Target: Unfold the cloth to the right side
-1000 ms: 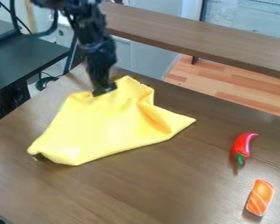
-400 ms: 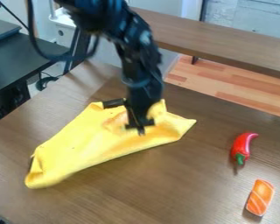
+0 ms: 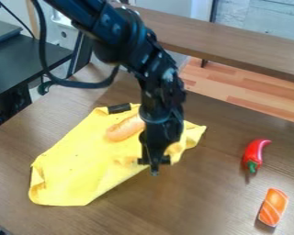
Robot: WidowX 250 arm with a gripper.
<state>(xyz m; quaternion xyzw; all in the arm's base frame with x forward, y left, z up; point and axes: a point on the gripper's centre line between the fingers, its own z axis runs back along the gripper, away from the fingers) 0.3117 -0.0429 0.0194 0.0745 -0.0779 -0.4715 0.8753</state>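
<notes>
Black two-finger gripper [image 3: 154, 161] hangs at the near right side of the yellow cloth [image 3: 70, 170]; whether it is wide, narrow or holding cloth, I cannot tell. The cloth lies partly folded and creased towards the far left corner of the brown table [image 3: 174, 206]. On it sits an orange sausage-shaped object [image 3: 125, 129], with a small dark object [image 3: 119, 108] at its far edge. Well apart, towards the table's right side, lie a red chili pepper [image 3: 254, 153] and, nearer the camera, a white-striped orange salmon piece [image 3: 273, 206]
</notes>
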